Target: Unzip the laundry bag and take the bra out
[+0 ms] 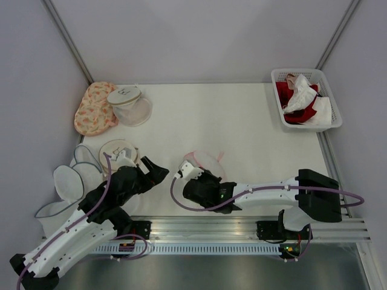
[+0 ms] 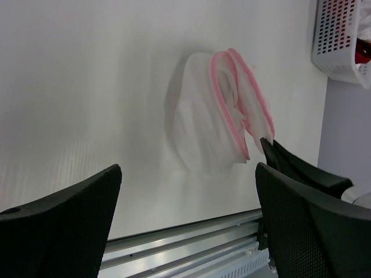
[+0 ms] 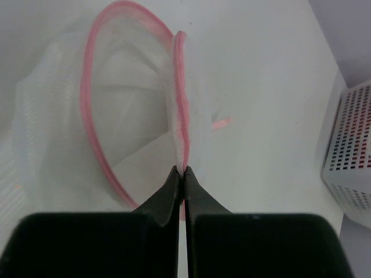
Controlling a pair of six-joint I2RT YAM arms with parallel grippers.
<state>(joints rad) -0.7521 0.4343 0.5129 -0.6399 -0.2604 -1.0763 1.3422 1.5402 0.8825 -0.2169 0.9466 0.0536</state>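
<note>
Bag (image 1: 205, 162) is lying on the bench (image 1: 242, 121) near its front edge, between the tips of the 2 arms, its pink rim gaping and the flap standing up. White fabric is showing inside, but I cannot tell what it is. Right jaws are pressing fully together, pinching the flap's pink rim at their tips; left jaws are standing wide apart and gripping nothing, hanging just left of the bag and clear of it, while a basket (image 1: 305, 99) of red and white cloth is sitting at the far right corner.
</note>
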